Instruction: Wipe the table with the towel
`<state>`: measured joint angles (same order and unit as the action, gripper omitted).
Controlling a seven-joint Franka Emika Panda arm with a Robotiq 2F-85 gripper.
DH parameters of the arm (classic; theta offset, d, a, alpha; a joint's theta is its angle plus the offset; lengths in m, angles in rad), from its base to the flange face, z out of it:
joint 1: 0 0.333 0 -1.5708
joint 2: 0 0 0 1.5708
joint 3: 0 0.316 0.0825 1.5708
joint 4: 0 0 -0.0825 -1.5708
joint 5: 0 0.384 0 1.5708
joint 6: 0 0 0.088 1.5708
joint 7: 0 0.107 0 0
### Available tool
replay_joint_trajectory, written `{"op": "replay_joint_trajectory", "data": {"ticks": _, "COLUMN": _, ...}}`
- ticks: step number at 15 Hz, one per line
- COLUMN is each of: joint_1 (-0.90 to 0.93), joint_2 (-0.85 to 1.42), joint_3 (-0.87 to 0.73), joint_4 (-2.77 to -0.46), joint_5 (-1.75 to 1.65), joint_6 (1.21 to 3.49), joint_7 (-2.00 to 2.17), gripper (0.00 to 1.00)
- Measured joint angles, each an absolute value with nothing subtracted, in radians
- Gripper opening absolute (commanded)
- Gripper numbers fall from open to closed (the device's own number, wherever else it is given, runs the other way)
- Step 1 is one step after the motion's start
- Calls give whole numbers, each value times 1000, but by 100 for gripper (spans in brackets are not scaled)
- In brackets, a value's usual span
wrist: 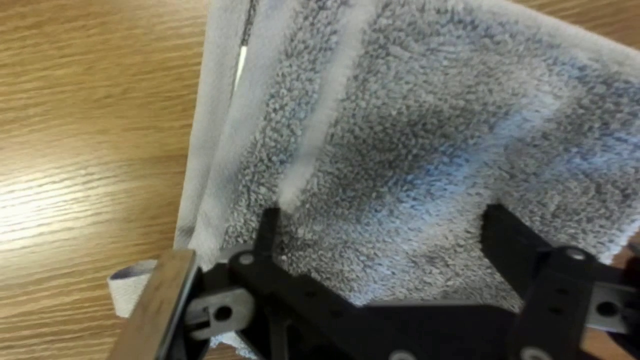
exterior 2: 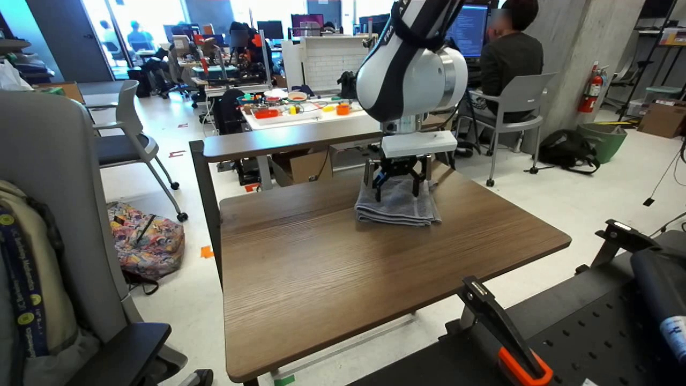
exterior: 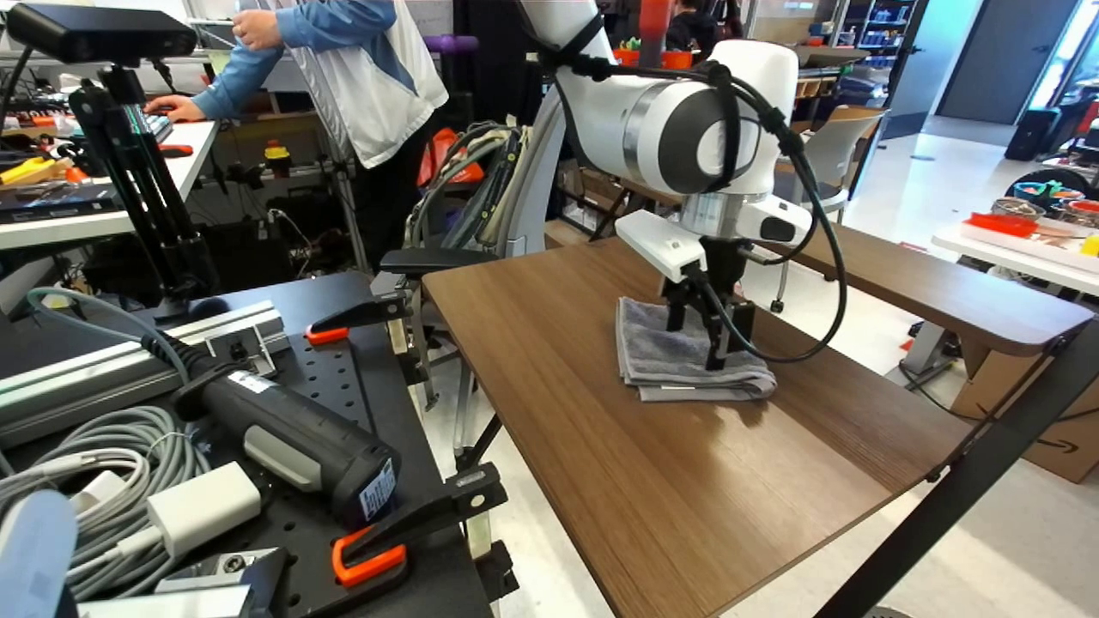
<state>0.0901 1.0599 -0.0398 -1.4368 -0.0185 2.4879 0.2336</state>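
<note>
The brown wood-grain table (exterior: 549,343) shows in both exterior views (exterior 2: 300,268) and in the wrist view (wrist: 90,125). The folded grey towel (exterior: 657,365) lies flat in layers on it, towards the narrower table's side; it also shows in an exterior view (exterior 2: 396,215) and fills most of the wrist view (wrist: 425,125). My gripper (exterior: 695,345) points down over the towel with its fingers spread wide (exterior 2: 397,196). In the wrist view the fingertips (wrist: 381,209) are apart, at or just above the towel's top, with no cloth pinched between them. Whether they touch it, I cannot tell.
A narrower wooden table (exterior: 953,287) stands along one long side, with a dark post (exterior: 970,481) at the corner. A black perforated bench (exterior: 335,386) with orange-tipped clamps (exterior: 369,562) stands near the opposite side. A grey office chair (exterior 2: 59,177) stands near one end.
</note>
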Motion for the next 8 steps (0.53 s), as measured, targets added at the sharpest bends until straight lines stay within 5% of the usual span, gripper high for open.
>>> {"op": "replay_joint_trajectory", "data": {"ticks": 8, "joint_1": 63, "joint_2": 1057, "joint_3": -27, "joint_4": -1375, "joint_5": 18, "joint_6": 2455, "joint_7": 231, "gripper": 100}}
